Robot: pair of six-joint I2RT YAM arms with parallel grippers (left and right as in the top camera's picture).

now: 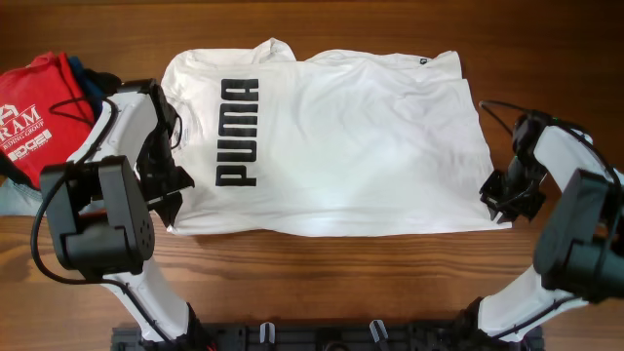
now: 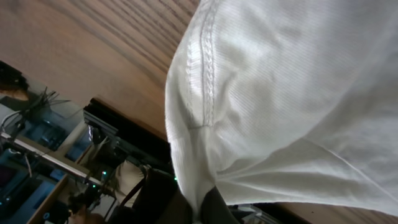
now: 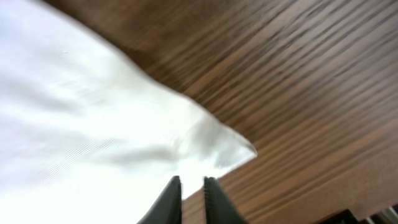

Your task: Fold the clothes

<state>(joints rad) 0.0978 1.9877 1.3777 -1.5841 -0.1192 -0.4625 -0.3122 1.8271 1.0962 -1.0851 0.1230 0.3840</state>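
Note:
The white T-shirt (image 1: 341, 146) with black PUMA lettering lies spread on the wooden table, collar to the left. My left gripper (image 1: 174, 200) is at its near left corner and is shut on a pinch of the white cloth (image 2: 261, 112), which bunches up between the fingers (image 2: 202, 208). My right gripper (image 1: 502, 200) is at the near right corner. Its fingers (image 3: 193, 182) stand a narrow gap apart over the edge of the cloth (image 3: 93, 124), with wood showing between them. The shirt's corner tip (image 3: 239, 149) lies just beyond the fingertips.
A red shirt with white lettering (image 1: 39, 112) lies at the far left edge, with a dark blue garment (image 1: 93, 83) behind it. The table's front edge and a black rail (image 1: 322, 336) run along the near side. Bare wood (image 3: 298, 81) shows right of the shirt.

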